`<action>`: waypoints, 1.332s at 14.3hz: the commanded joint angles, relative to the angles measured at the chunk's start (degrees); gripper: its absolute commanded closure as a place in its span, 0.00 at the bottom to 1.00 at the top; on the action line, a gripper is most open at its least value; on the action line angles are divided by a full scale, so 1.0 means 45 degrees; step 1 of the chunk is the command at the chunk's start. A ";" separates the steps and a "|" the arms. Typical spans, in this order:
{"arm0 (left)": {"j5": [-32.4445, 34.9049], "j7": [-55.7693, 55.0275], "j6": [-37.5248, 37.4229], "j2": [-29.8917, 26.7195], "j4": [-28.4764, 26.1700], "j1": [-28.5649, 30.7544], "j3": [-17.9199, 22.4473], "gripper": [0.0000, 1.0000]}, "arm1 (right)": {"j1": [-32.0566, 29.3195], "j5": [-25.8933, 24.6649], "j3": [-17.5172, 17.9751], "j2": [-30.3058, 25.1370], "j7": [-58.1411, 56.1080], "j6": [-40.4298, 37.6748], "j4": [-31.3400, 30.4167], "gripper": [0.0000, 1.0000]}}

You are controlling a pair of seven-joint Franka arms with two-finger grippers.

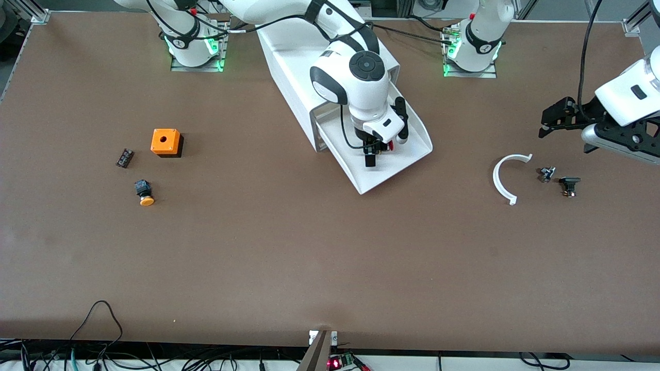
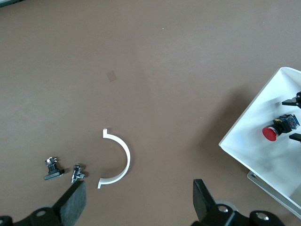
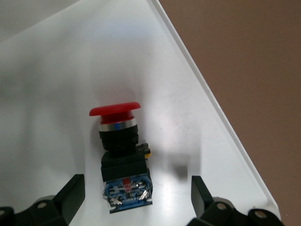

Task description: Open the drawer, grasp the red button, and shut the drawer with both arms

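The drawer (image 1: 401,172) stands pulled out of the white cabinet (image 1: 294,77), with its open end toward the front camera. The red-capped button (image 3: 120,150) lies on its side on the drawer floor; it also shows in the front view (image 1: 390,146) and the left wrist view (image 2: 275,131). My right gripper (image 3: 135,188) is down in the drawer (image 3: 56,70), open, one finger on each side of the button's black body, not touching it. In the front view the right gripper (image 1: 385,147) hides most of the button. My left gripper (image 2: 138,195) is open and empty, held over the table at the left arm's end (image 1: 550,123).
A white arc piece (image 1: 505,178) and two small dark parts (image 1: 546,173) (image 1: 570,184) lie below the left gripper. An orange box with a hole (image 1: 166,142), an orange-capped button (image 1: 145,193) and a small dark piece (image 1: 124,157) lie toward the right arm's end.
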 commanded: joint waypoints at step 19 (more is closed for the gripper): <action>0.1089 -0.2166 0.0005 -0.0064 -0.0621 -0.1454 0.1670 0.00 | -0.0418 -0.0028 -0.0220 -0.1570 0.1181 -0.0839 0.0476 0.93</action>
